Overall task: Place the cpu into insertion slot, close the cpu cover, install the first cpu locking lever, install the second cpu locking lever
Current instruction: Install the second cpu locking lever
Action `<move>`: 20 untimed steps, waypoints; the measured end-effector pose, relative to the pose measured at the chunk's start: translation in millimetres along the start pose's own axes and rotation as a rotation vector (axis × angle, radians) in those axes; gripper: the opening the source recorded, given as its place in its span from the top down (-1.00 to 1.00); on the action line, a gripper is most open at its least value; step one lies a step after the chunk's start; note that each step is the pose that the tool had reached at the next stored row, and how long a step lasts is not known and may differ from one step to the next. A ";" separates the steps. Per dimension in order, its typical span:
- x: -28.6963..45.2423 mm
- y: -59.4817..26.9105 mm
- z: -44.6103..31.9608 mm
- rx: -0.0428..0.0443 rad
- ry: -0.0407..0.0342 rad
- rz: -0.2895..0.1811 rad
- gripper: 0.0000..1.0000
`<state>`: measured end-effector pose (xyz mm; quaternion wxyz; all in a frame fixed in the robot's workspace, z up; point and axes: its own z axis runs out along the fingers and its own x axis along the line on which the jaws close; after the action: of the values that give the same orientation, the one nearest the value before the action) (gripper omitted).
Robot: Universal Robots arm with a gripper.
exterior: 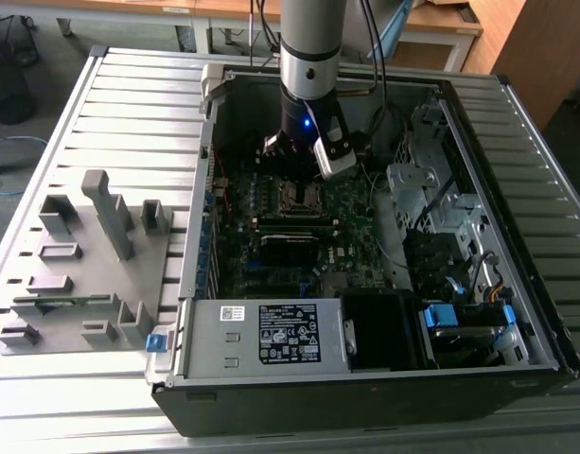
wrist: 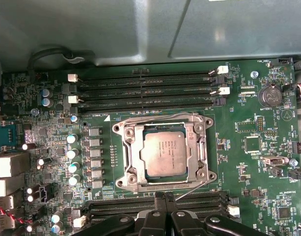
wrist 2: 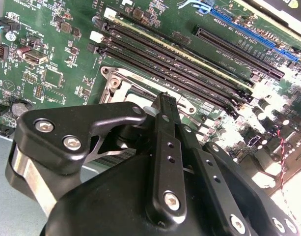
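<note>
- Closest to you in the exterior view is the labelled power supply (exterior: 288, 333), at the near edge of the opened computer case (exterior: 517, 374). The case lies on the slatted table (exterior: 138, 104).
- Behind the power supply you see the green motherboard (exterior: 351, 213), and the arm (exterior: 308, 57) reaches straight down over it. A grey holder rack (exterior: 91, 265) stands on the table at the exterior view's left, apart from the case.
- In the second wrist view, your black fingers (wrist 2: 165, 132) are pressed together at the tips with nothing between them. They hang over the edge of the silvery socket, near the long memory slots (wrist 2: 189, 64).
- In the first wrist view, the cpu (wrist: 162, 153) lies flat in the socket. The cpu cover (wrist: 134, 157) is folded down around it, so the metal top shows through the window.
- One thin wire lever (wrist: 160, 117) runs along the socket edge beside the memory slots. A second wire lever (wrist: 192, 189) slants out from a socket corner and ends just beside the fingers; you cannot tell whether they touch.
</note>
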<state>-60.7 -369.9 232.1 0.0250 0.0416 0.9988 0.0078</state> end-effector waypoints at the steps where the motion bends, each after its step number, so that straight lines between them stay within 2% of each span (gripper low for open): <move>1: 0.0 0.0 0.3 -0.0002 -0.0001 0.000 0.80; 20: 0.4 -0.1 3.4 -0.0001 0.0000 0.000 0.80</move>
<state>-60.9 -369.9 228.7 0.0250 0.0416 0.9988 0.0079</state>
